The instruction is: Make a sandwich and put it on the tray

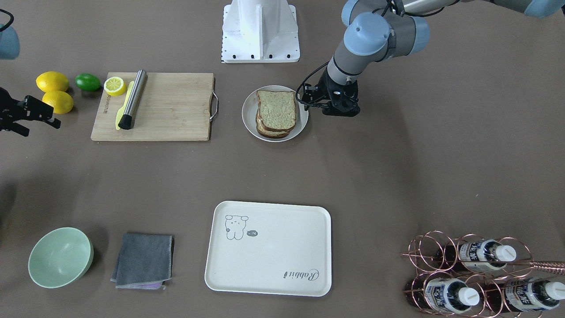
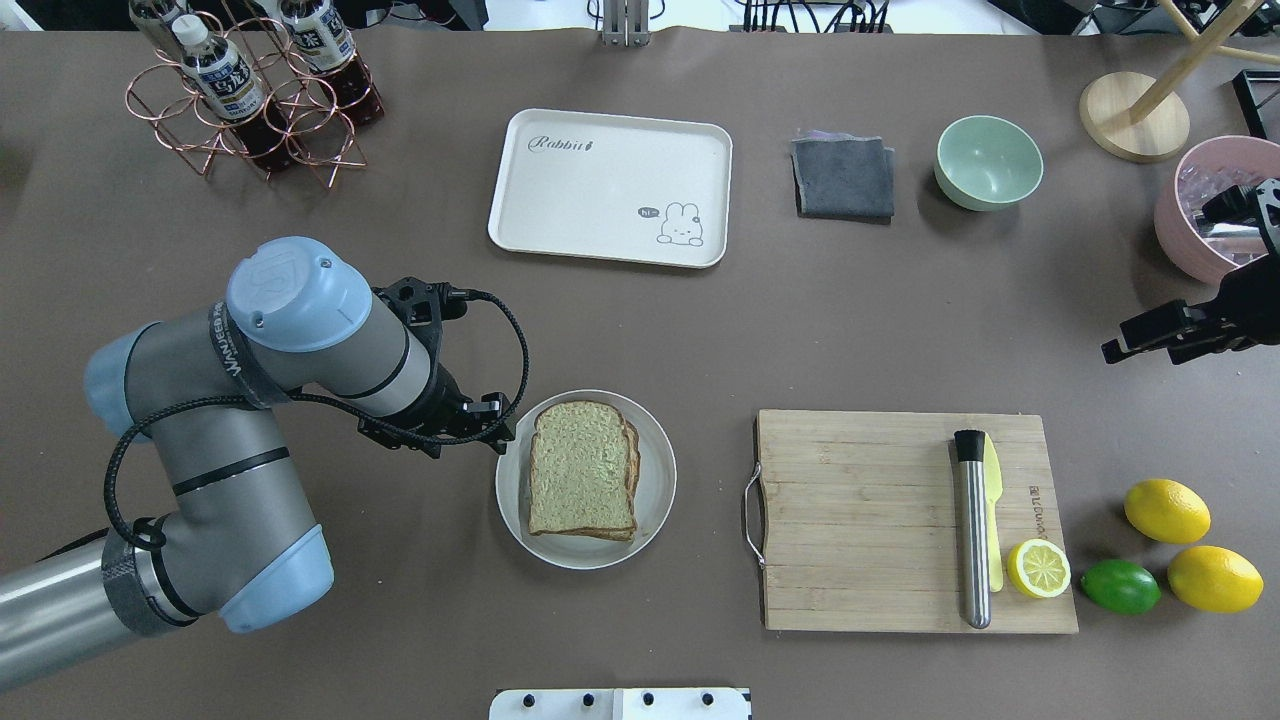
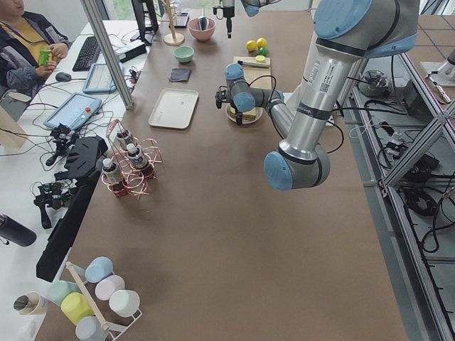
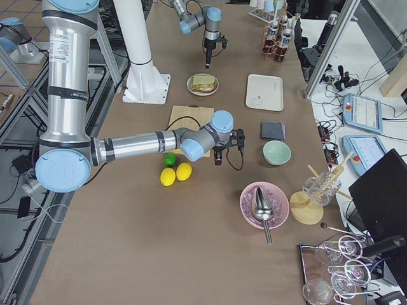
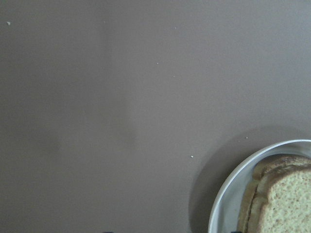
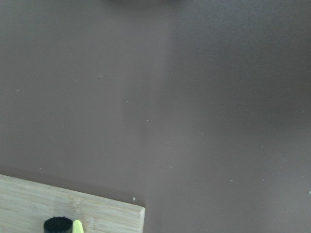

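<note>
The sandwich (image 1: 276, 110), brown-crusted bread slices stacked, lies on a round white plate (image 1: 248, 115) near the robot's base. It also shows in the overhead view (image 2: 583, 468) and at the lower right of the left wrist view (image 5: 286, 199). No egg shows. My left gripper (image 1: 340, 108) points down just beside the plate's edge, apart from the bread; its fingers are open. The cream tray (image 1: 273, 260) with the drawing lies bare at the table's far side (image 2: 600, 200). My right gripper (image 2: 1180, 330) hovers off the cutting board's far right corner; its fingers are open.
A wooden cutting board (image 2: 860, 520) holds a steel rod (image 2: 972, 530), a yellow knife and a lemon half (image 2: 1038, 568). Two lemons and a lime lie to its right. A green bowl (image 2: 988, 162), grey cloth (image 2: 843, 178), bottle rack (image 2: 250, 90) and pink bowl (image 2: 1195, 220) line the far side.
</note>
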`<state>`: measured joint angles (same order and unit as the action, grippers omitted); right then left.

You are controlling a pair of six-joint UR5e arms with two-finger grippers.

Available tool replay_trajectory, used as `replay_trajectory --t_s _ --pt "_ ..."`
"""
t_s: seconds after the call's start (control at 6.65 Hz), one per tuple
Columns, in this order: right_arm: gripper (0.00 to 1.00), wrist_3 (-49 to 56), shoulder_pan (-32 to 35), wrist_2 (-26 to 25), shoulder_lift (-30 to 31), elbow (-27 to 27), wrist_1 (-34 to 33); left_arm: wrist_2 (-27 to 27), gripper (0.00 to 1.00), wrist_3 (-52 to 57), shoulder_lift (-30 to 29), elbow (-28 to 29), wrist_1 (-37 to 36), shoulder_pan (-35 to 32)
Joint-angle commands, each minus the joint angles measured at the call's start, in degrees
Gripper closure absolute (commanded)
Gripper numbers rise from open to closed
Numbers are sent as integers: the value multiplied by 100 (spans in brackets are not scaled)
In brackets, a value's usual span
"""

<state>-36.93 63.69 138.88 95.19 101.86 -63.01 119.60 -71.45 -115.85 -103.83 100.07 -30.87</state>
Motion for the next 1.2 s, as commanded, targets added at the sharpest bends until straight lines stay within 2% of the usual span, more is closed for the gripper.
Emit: replay_trajectory --t_s 0.0,0.15,0.3,0.6,0.75,1.05 --pt "0 1007 126 -761 9 296 -1311 -7 23 9 -7 38 4 46" --pt "0 1751 466 -879 -52 516 -2154 -25 28 9 -25 47 4 211" --pt "0 2185 634 -907 -175 579 -2641 -155 29 26 -25 108 4 257" --pt "0 2198 645 -898 -229 580 -2699 -253 31 17 -139 301 161 354" --pt "0 2198 645 -898 -237 571 -2699 -253 37 17 -174 441 197 371" --pt "0 2198 680 -872 -264 606 -2760 -253 40 9 -183 460 232 371"
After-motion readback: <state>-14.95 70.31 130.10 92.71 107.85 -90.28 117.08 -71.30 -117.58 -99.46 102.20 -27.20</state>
